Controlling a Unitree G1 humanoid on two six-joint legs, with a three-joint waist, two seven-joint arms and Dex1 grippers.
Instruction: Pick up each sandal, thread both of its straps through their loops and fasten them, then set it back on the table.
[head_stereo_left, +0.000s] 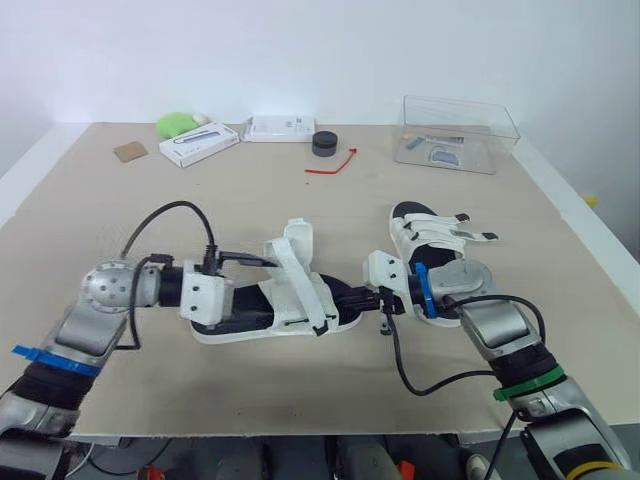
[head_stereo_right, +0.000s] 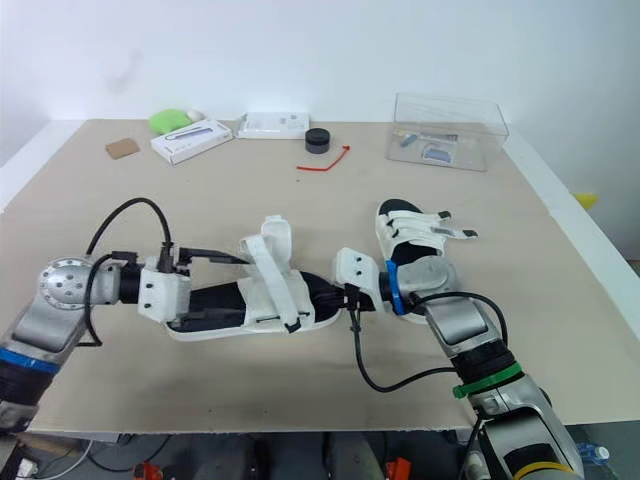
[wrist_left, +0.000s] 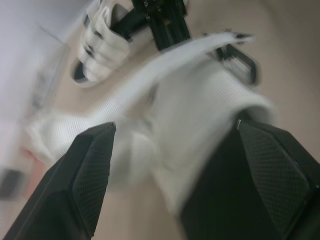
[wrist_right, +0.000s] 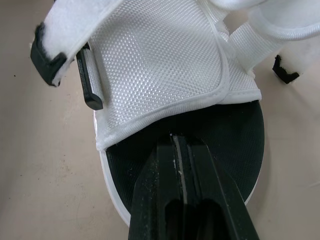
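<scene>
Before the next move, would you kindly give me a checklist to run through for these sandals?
1. The near sandal rests on the table: ok.
2. Its front strap is through the loop: not ok, the end lies loose beside it.
3. The left gripper is open, with the upright strap ahead of its fingertips: ok.
4. The right gripper is shut at the toe end; its hold on the sandal: cannot tell.
5. The other sandal is fastened: cannot tell.

Both arms are reaching inward and low, wrists pointing at each other. The left arm is bending sharply at the elbow, and the left gripper is holding its two black fingers spread wide. The right arm is stretching forward, the right gripper pressing its fingers together.
</scene>
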